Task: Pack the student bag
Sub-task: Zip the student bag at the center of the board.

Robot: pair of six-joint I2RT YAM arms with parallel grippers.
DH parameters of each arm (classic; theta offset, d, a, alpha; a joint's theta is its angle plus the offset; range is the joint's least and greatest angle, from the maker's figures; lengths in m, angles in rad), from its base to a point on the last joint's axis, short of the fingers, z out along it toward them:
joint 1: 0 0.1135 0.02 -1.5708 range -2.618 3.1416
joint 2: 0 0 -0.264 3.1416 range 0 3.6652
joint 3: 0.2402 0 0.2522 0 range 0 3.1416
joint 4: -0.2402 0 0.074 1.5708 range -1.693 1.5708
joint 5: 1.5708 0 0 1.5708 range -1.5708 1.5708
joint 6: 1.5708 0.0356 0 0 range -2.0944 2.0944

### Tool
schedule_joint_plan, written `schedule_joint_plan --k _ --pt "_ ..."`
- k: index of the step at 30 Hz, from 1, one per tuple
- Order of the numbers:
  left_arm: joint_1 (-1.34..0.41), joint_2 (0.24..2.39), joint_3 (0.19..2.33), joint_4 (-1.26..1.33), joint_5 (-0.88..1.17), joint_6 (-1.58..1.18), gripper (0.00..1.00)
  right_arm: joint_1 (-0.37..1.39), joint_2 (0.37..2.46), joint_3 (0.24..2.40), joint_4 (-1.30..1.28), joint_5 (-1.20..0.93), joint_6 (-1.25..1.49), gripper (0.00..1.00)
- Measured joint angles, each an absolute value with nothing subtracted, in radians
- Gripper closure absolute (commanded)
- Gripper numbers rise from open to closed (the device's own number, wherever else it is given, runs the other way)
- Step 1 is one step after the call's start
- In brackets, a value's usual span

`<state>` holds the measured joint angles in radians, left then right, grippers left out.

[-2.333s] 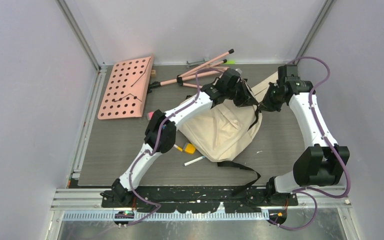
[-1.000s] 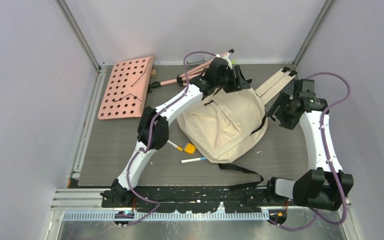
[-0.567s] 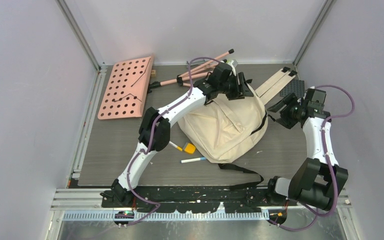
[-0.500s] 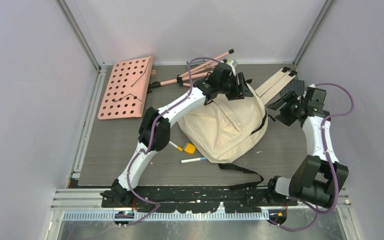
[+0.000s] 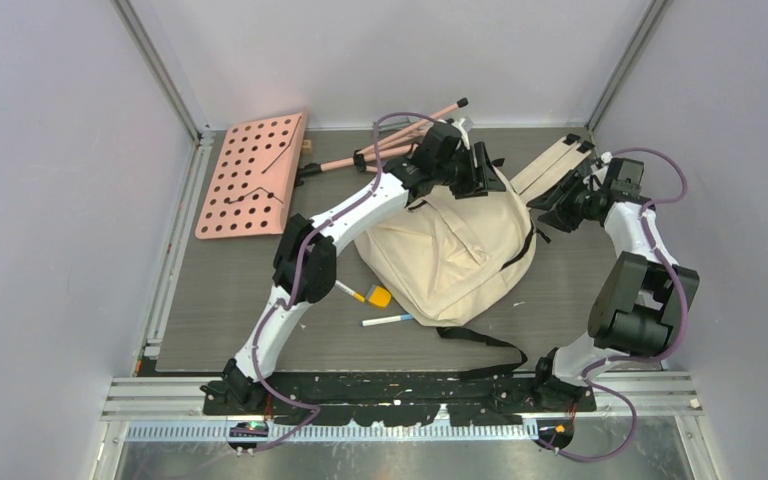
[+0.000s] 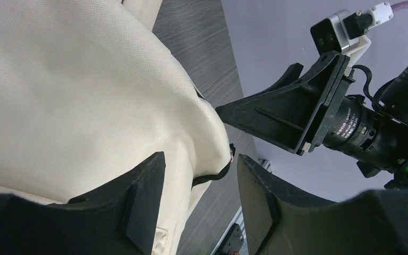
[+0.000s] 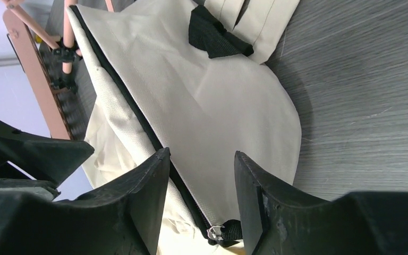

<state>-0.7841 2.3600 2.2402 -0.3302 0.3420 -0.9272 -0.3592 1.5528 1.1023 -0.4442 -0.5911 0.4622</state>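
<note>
The student bag (image 5: pixel 450 255), cream cloth with black zippers, lies mid-table with its top end raised. My left gripper (image 5: pixel 488 178) is at that top end. In the left wrist view it (image 6: pixel 201 164) is open, with a fold of bag cloth (image 6: pixel 85 106) against the left finger and a gap to the right one. My right gripper (image 5: pixel 552 205) is at the bag's top right corner. In the right wrist view it (image 7: pixel 202 156) is open astride the black zipper line, and the metal zipper pull (image 7: pixel 216 232) sits between its fingers.
A pink perforated board (image 5: pixel 250 175) and pink stand legs (image 5: pixel 400 140) lie at the back left. A white marker (image 5: pixel 388 320) and a yellow-tipped item (image 5: pixel 378 297) lie by the bag's front edge. A black strap (image 5: pixel 480 340) trails forward. Beige shoulder straps (image 5: pixel 550 165) reach back right.
My right arm has swung in from the right to the bag's top corner, and its jaws have widened. The left gripper has stayed at the bag's top.
</note>
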Motion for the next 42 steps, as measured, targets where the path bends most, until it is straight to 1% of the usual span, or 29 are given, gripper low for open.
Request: schedule_joint_plan --k 2,7,16,23,25,26,27,28,29,30,31,33,34,35,36,37,39,42 --pt "-0.784 2.360 2.239 -0.331 0.342 -0.928 0.46 -0.354 1.566 1.109 -0.460 -0.604 0.434 0.46" --pt "-0.784 2.360 2.236 -0.332 0.342 -0.928 0.45 -0.336 1.592 1.125 -0.503 -0.632 0.377 0.41" --pt "-0.783 2.360 2.236 -0.335 0.342 -0.928 0.45 -0.238 1.629 1.153 -0.550 -0.636 0.306 0.37" --pt "-0.779 2.360 2.236 -0.347 0.342 -0.928 0.45 -0.215 1.639 1.164 -0.562 -0.638 0.284 0.34" --pt "-0.778 2.360 2.236 -0.365 0.342 -0.928 0.45 -0.206 1.638 1.172 -0.566 -0.646 0.278 0.38" --pt "-0.777 2.360 2.236 -0.375 0.342 -0.928 0.45 -0.202 1.638 1.174 -0.567 -0.653 0.274 0.43" --pt "-0.776 2.360 2.237 -0.387 0.342 -0.930 0.45 -0.197 1.638 1.174 -0.567 -0.659 0.272 0.46" --pt "-0.776 2.360 2.239 -0.403 0.342 -0.931 0.45 -0.193 1.638 1.174 -0.568 -0.667 0.271 0.51" --pt "-0.776 2.361 2.242 -0.415 0.342 -0.932 0.45 -0.190 1.638 1.174 -0.569 -0.673 0.271 0.54" --pt "-0.776 2.362 2.245 -0.424 0.342 -0.933 0.45 -0.188 1.638 1.174 -0.569 -0.678 0.271 0.60" --pt "-0.776 2.362 2.247 -0.428 0.342 -0.934 0.45 -0.186 1.638 1.174 -0.569 -0.680 0.272 0.64" --pt "-0.776 2.362 2.248 -0.432 0.342 -0.935 0.45 -0.184 1.638 1.174 -0.569 -0.680 0.273 0.77" --pt "-0.776 2.362 2.248 -0.432 0.342 -0.935 0.45 -0.184 1.638 1.174 -0.570 -0.678 0.273 0.80" --pt "-0.776 2.362 2.248 -0.433 0.342 -0.935 0.45 -0.184 1.638 1.174 -0.570 -0.675 0.274 0.86" --pt "-0.776 2.362 2.248 -0.434 0.342 -0.935 0.45 -0.184 1.638 1.174 -0.570 -0.670 0.276 0.89" --pt "-0.776 2.362 2.248 -0.435 0.342 -0.935 0.45 -0.184 1.638 1.174 -0.572 -0.663 0.278 0.94" --pt "-0.776 2.362 2.248 -0.436 0.342 -0.935 0.45 -0.184 1.638 1.177 -0.574 -0.649 0.278 0.99" --pt "-0.776 2.364 2.249 -0.439 0.342 -0.940 0.44 -0.180 1.643 1.204 -0.585 -0.615 0.280 0.99"
